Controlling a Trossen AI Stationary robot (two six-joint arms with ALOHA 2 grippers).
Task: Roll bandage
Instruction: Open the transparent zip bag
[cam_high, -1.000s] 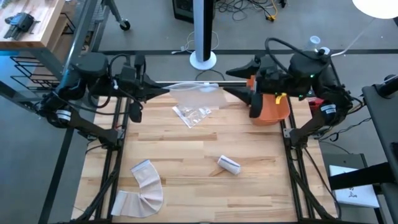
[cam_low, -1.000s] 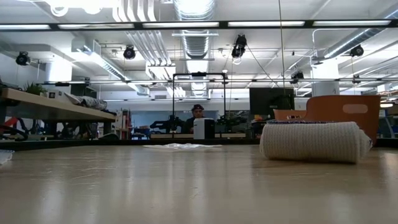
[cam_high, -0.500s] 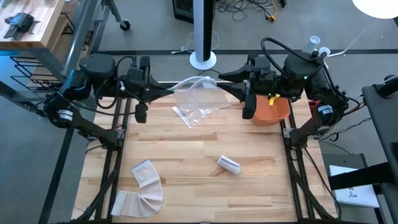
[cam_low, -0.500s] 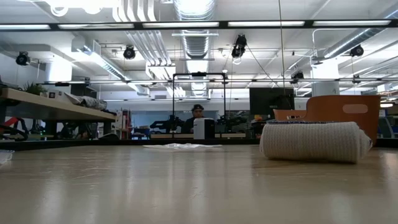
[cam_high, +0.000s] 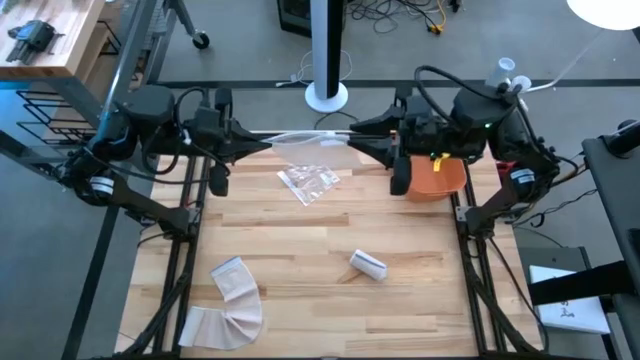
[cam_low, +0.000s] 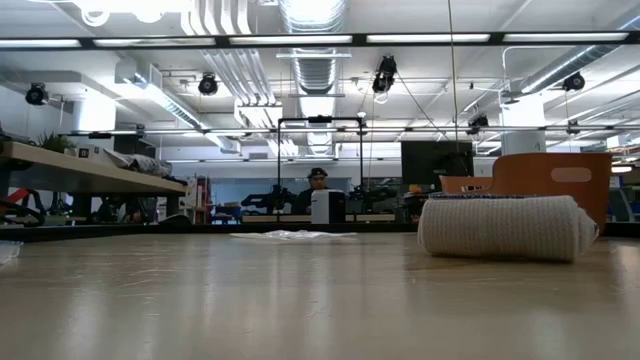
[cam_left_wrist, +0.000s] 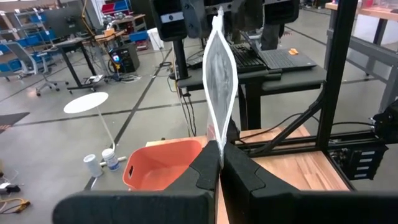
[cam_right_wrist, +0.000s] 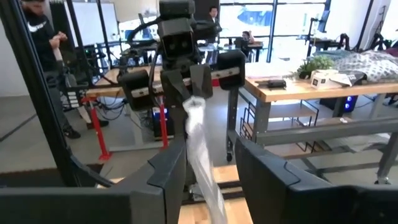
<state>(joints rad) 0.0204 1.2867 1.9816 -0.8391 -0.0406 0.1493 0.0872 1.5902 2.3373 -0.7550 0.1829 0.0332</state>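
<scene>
A: White woven cloth: the rolled bandage (cam_high: 368, 265) lies on the desk's right half, nearer the front edge, and fills part of the low view.

B: The high and wrist views show the clear bag (cam_left_wrist: 219, 87): the left gripper (cam_left_wrist: 220, 169) pinches it shut, while the right gripper (cam_right_wrist: 208, 163) has fingers spread around it.

We count one rolled white bandage (cam_high: 368, 266), one loose unrolled bandage strip (cam_high: 230, 300), one clear plastic bag (cam_high: 311, 160) and one orange plastic bin (cam_high: 440, 178) on the wooden table (cam_high: 320, 240).
</scene>
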